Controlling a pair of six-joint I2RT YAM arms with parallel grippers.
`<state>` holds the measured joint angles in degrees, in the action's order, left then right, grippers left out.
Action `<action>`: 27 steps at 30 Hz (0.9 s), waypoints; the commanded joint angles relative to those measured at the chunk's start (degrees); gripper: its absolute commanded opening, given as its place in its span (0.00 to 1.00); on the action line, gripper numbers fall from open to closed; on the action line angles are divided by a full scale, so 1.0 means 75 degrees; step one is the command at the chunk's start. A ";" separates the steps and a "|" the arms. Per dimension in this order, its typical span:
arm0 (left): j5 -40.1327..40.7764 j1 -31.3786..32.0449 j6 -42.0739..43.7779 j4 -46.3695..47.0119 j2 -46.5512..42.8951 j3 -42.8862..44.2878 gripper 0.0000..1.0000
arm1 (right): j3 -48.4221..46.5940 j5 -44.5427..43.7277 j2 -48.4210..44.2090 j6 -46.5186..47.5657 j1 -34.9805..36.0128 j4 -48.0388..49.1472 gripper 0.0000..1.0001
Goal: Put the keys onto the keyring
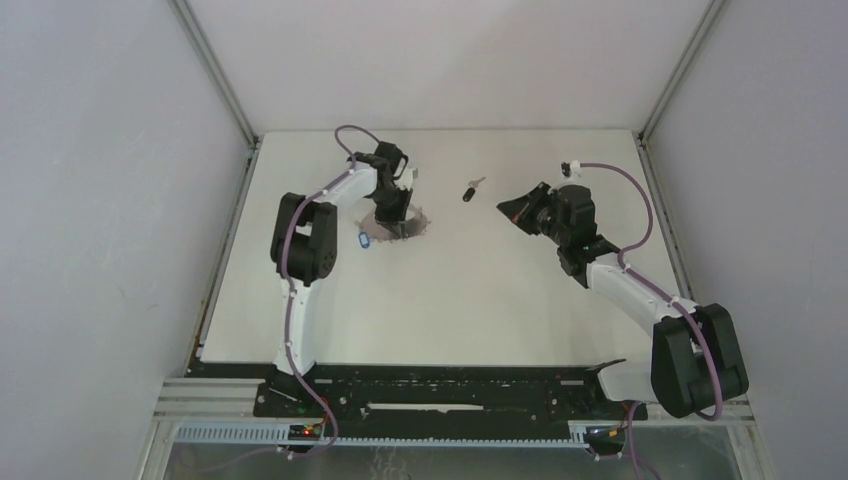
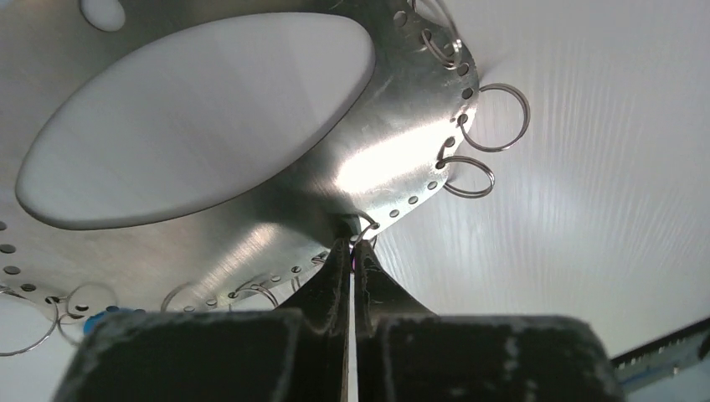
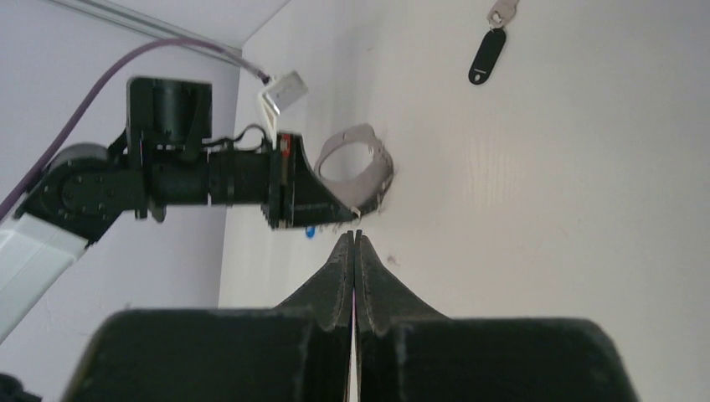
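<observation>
The keyring (image 2: 360, 159) is a broad shiny metal band with holes and small wire rings (image 2: 494, 117) along its rim. It lies at the table's back left (image 1: 421, 222). My left gripper (image 2: 353, 243) is shut, pinching a small ring at the band's edge; from above it (image 1: 393, 225) stands over the keyring. The blue-headed key (image 1: 365, 240) lies just left of the keyring. The black-headed key (image 1: 470, 190) lies apart on the table, also up in the right wrist view (image 3: 487, 54). My right gripper (image 3: 354, 236) is shut and holds nothing, right of the black key (image 1: 503, 207).
White enclosure walls (image 1: 120, 200) rise on the left, back and right of the table. The left arm (image 3: 209, 180) with the keyring (image 3: 356, 163) shows across the right wrist view. A black rail (image 1: 450, 385) runs along the near edge.
</observation>
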<state>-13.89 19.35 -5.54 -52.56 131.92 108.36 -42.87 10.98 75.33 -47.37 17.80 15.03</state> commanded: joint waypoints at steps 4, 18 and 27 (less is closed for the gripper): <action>-0.0360 0.0768 0.0210 0.0310 -0.1119 -0.2692 0.00 | -0.0026 -0.0164 0.0139 0.0077 -0.0120 0.0176 0.00; -0.1244 0.1287 0.0975 -0.0176 -0.2666 -0.3471 0.30 | -0.1621 -0.1041 0.2401 0.0304 0.0259 -0.0251 0.19; -0.0038 0.0619 0.1409 -0.0668 -0.4378 -0.2830 0.96 | -0.5603 -0.2585 0.5541 0.0861 0.0890 -0.2740 0.54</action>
<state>-18.81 26.94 2.59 -55.51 103.79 82.78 -75.24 2.02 112.55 -44.49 21.47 5.26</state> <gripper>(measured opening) 0.952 0.451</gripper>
